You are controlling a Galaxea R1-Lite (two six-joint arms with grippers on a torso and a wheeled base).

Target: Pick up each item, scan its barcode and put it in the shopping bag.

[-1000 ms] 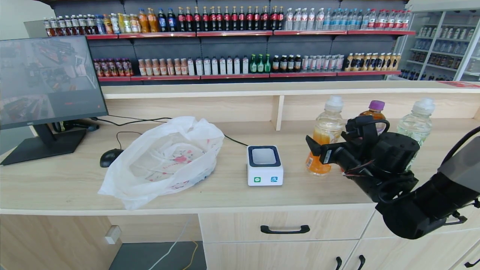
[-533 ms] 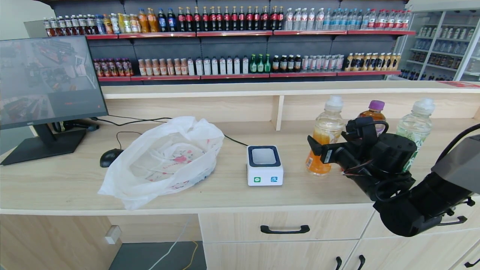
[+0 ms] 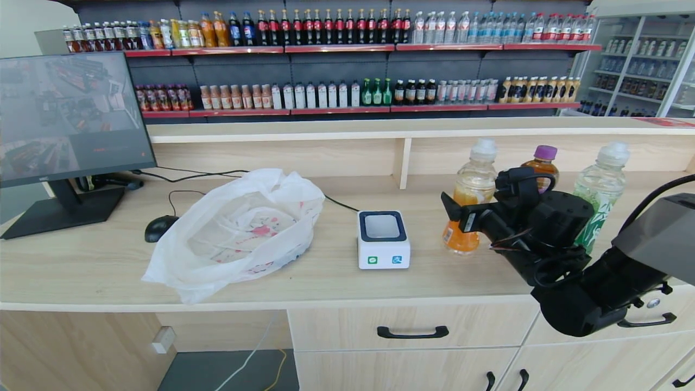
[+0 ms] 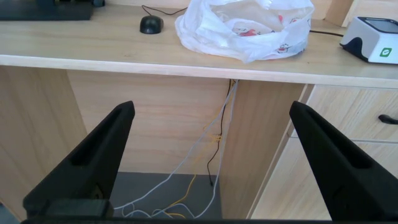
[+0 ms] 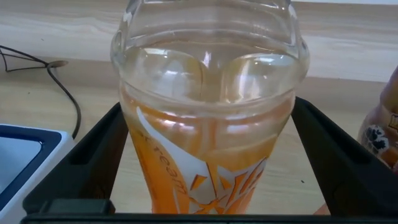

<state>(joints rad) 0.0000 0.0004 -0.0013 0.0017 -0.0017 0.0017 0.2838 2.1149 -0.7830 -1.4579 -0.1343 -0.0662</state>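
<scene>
An orange-drink bottle (image 3: 471, 201) with a white cap stands on the wooden counter (image 3: 326, 282), right of the scanner. My right gripper (image 3: 460, 216) is open at its lower half. In the right wrist view the bottle (image 5: 208, 124) sits between the two spread fingers (image 5: 81, 168). A purple-capped bottle (image 3: 543, 163) and a green-labelled clear bottle (image 3: 597, 190) stand behind my right arm. The white shopping bag (image 3: 239, 231) lies open left of the white scanner (image 3: 383, 239). My left gripper (image 4: 211, 168) hangs open below the counter's front edge, holding nothing.
A monitor (image 3: 65, 119) and a black mouse (image 3: 160, 227) sit at the counter's left end, with cables running behind the bag. A raised wooden shelf with a divider (image 3: 403, 163) backs the counter. Drawers with black handles (image 3: 412, 332) are below.
My right arm has edged forward and to the left, bringing its open fingers closer around the orange-drink bottle. The bottles, bag and scanner have stayed put.
</scene>
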